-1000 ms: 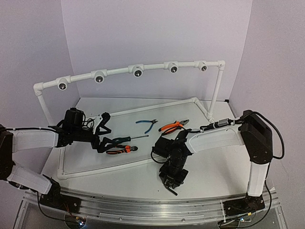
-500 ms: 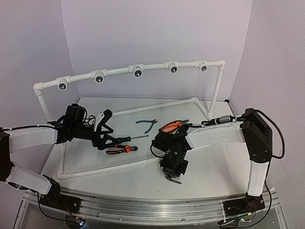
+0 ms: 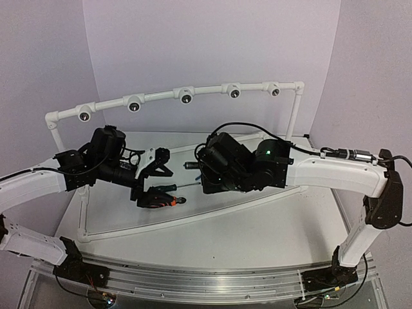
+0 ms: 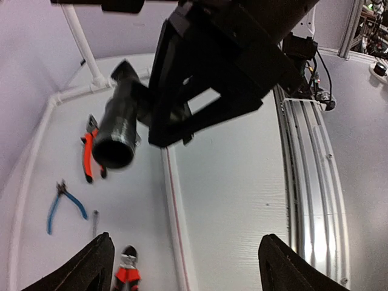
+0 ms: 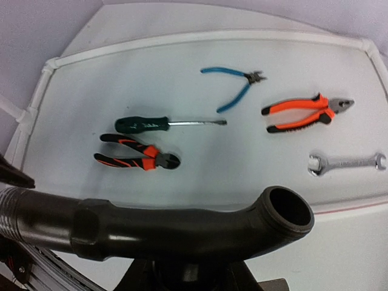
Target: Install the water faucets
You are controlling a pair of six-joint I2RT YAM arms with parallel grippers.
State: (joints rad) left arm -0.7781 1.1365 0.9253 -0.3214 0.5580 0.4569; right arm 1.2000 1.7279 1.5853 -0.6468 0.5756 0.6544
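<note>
We've just lifted the faucet (image 5: 182, 227) off the near table (image 3: 270, 238) edge: right gripper (image 4: 159, 115) is clamped on it mid-air over the screwdriver (image 5: 142, 125), left gripper (image 4: 191, 267) faces it, jaws spread and empty, so pickup's done, mounting remains.

Robot lab test cell: plain walls (image 3: 193, 45), white pipe frame (image 3: 158, 97), pliers (image 5: 303, 113), screwdriver (image 5: 145, 125).

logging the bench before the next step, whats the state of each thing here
water faucet: held in the air, lying sideways
right pincer: shut on the water faucet
left pincer: open, empty
tee fittings: all five sockets empty
screwdriver: lying flat, untouched
orange pliers: closed, lying flat
blue cutters: handles spread
</note>
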